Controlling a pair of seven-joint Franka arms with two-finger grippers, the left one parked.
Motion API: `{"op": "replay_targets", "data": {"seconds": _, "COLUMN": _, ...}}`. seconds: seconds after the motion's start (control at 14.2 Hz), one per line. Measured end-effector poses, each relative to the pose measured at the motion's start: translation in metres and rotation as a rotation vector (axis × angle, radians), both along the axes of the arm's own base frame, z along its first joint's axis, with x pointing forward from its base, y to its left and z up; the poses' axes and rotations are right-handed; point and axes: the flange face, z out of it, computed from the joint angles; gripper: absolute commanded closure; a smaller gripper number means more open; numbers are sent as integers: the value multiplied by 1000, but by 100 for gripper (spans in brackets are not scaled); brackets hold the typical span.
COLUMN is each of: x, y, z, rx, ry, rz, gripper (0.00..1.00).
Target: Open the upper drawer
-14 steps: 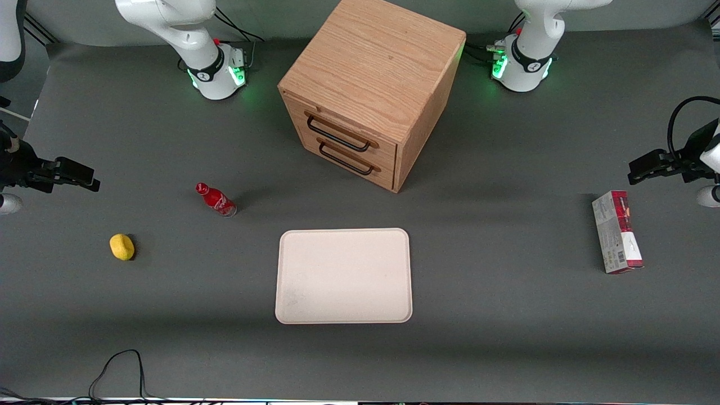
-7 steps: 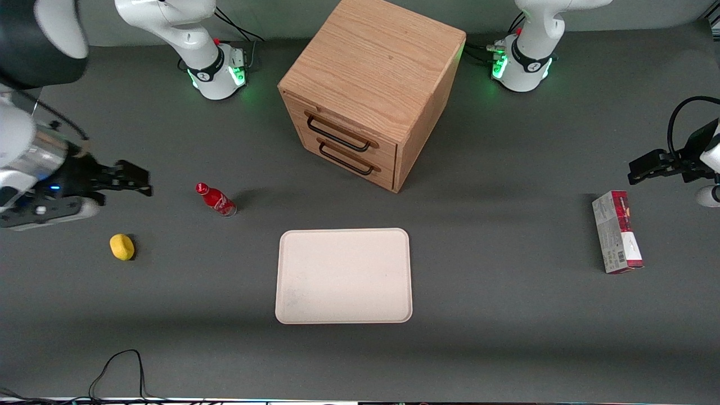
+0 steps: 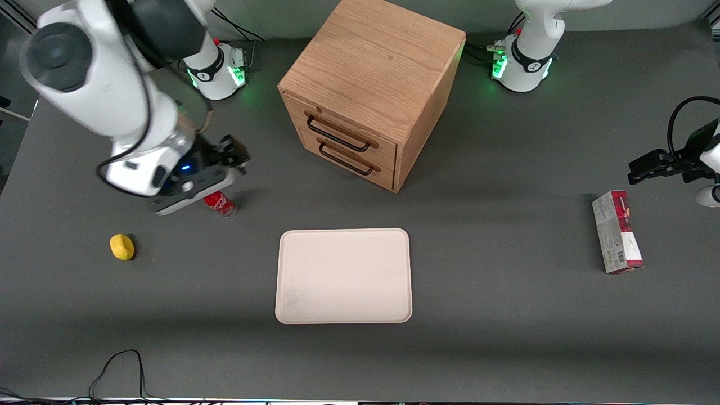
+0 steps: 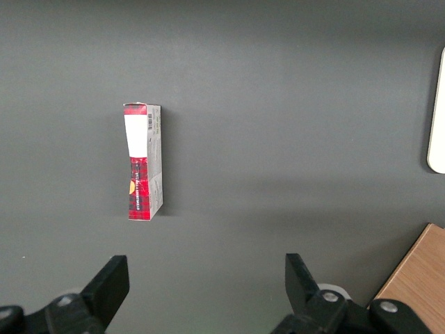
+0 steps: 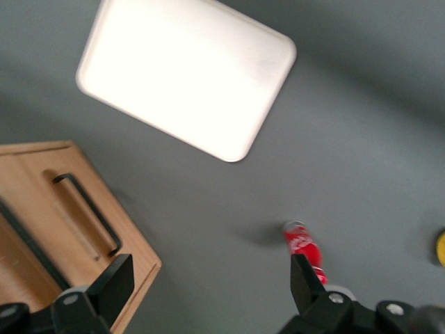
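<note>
The wooden cabinet [image 3: 374, 84] stands at the middle of the table's back. Its upper drawer [image 3: 344, 125] is shut, with a long thin black handle [image 3: 336, 135]; the matching bottom drawer [image 3: 351, 163] lies under it. My right gripper [image 3: 239, 157] is open and empty. It hangs above the table toward the working arm's end, well apart from the cabinet front and just above a red bottle [image 3: 221, 205]. In the right wrist view the open gripper [image 5: 208, 292] looks down on the table between the cabinet [image 5: 83, 264] and the bottle [image 5: 304, 249].
A cream tray [image 3: 343, 275] lies nearer the front camera than the cabinet; it also shows in the right wrist view [image 5: 184, 76]. A yellow lemon [image 3: 122, 247] lies toward the working arm's end. A red and white box [image 3: 616, 232] lies toward the parked arm's end.
My right arm has swung in from the table's end toward the cabinet, and the gripper now hangs over the red bottle. The drawers have not moved.
</note>
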Motion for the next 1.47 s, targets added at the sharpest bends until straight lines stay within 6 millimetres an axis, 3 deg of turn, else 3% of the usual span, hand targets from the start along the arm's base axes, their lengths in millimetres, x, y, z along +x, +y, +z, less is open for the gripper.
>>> {"op": "replay_targets", "data": {"seconds": 0.35, "x": -60, "y": 97, "z": -5, "rx": -6, "ry": 11, "rz": 181, "gripper": 0}}
{"op": "replay_targets", "data": {"seconds": 0.63, "x": -89, "y": 136, "z": -18, "rx": -21, "ry": 33, "rz": 258, "gripper": 0}}
{"op": "replay_targets", "data": {"seconds": 0.84, "x": -100, "y": 149, "z": -28, "rx": -27, "ry": 47, "rz": 328, "gripper": 0}}
{"op": "replay_targets", "data": {"seconds": 1.47, "x": -97, "y": 142, "z": -45, "rx": 79, "ry": 118, "rz": 429, "gripper": 0}}
